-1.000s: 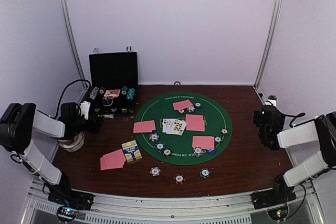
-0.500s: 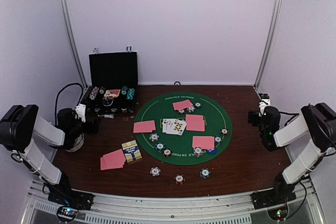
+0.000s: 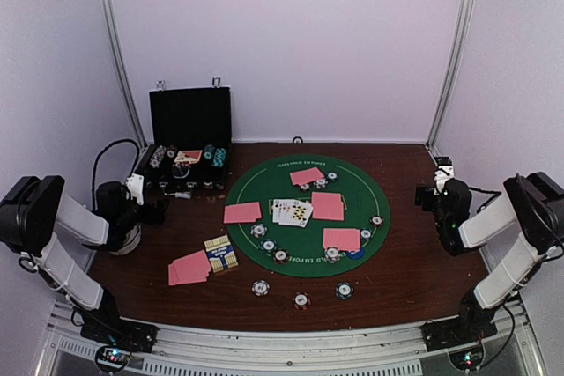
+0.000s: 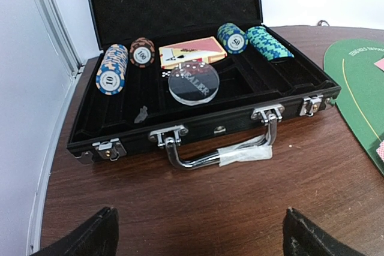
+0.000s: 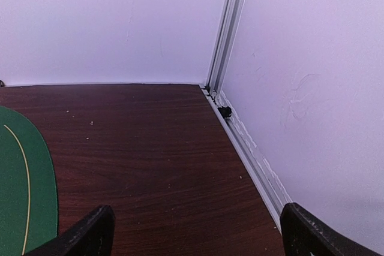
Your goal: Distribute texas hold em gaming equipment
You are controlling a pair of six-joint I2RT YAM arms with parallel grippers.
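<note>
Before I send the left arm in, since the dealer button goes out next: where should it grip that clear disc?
Pinch the clear DEALER disc by its raised far edge, one finger on each flat face, coming from above. It looks propped at a tilt in the black chip case, leaving that edge free.

The table (image 5: 150, 148) is showing dark, smooth wood grain with a faint sheen. The mat (image 4: 366, 88) is looking like matt green felt. The case (image 4: 198, 118) is showing matt black lining, with foam in the lid, while its handle (image 4: 223, 151) and latches (image 4: 108, 148) are gleaming as polished metal. The dealer disc (image 4: 193, 83) is shining as clear glossy plastic. The chips (image 4: 112, 69) are looking smooth. The wall (image 5: 108, 22) is looking matt, and the post (image 5: 228, 28) is looking like brushed metal.
</note>
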